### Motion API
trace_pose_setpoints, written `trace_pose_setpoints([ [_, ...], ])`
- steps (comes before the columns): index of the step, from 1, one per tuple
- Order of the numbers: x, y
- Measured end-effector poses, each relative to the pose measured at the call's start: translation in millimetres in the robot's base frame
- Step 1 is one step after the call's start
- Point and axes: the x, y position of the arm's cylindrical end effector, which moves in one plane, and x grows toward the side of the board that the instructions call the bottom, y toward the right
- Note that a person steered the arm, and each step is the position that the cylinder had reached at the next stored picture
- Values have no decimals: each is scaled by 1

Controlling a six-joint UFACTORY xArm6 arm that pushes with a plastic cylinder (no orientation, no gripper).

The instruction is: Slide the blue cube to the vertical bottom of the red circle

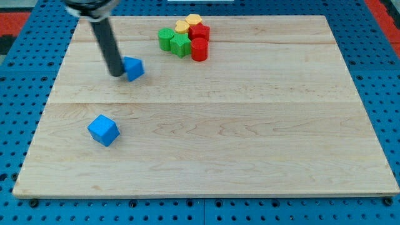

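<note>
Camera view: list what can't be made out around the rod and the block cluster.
- My tip: it meets the small blue block on its left; actual contact can't be confirmed, and the rod covers that block's left edge.
- Arm: cut off by the view's top edge.
- Yellow blocks: shapes unclear, partly hidden behind the red blocks and green blocks.
- Blue cube: fully visible.

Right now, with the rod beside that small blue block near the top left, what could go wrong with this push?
1. My tip touches the smaller blue block, not the blue cube lower down; I may push the wrong one.
2. The red cylinder sits tight against the green star and red star; an arriving block could scatter the cluster.
</note>
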Motion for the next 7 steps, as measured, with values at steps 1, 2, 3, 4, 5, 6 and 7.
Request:
trace_pose_setpoints([
  [1,-9,49],
  [2,-20,58],
  [3,-3,61],
  [4,116,75],
  [5,208,36],
  [6,182,-64],
  [7,138,-60],
])
